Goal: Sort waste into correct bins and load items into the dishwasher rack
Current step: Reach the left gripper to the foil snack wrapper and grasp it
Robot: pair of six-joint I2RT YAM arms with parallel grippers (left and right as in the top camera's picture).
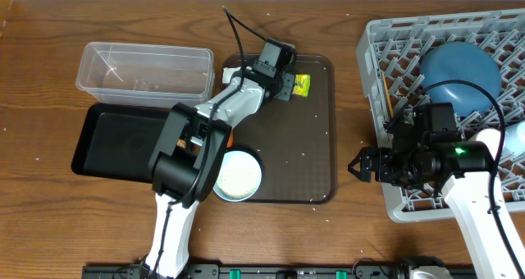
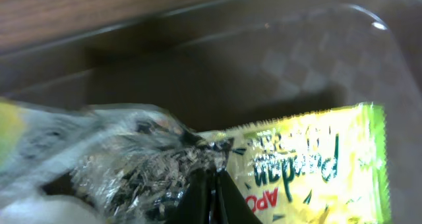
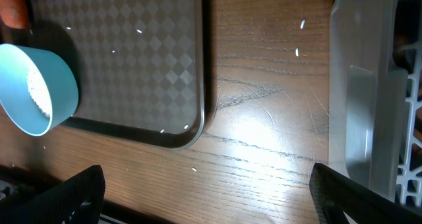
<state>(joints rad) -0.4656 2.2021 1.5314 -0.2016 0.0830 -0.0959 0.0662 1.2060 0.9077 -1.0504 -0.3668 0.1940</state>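
Yellow-green and silver foil, the crinkled wrapper (image 2: 303,165) lies at the far edge of the dark brown serving tray (image 1: 320,148), and the left gripper (image 1: 286,84) is right down on its silver end. The wrist view shows one dark fingertip (image 2: 210,197) against the crumpled foil, and the jaws are now shut. To pick it well, the pinch should take the bunched silver part rather than the flat printed end, which would likely slip. The lift should go straight up, clear of the tray's rim, before swinging toward the bins left of the tray, the clear plastic tub (image 1: 143,70) and the black tray (image 1: 115,139). Right of the tray, the right gripper (image 1: 359,164) hangs over bare wood beside the dishwasher rack (image 1: 379,57), fingers spread wide with nothing between them; it is best left there, out of the left arm's way
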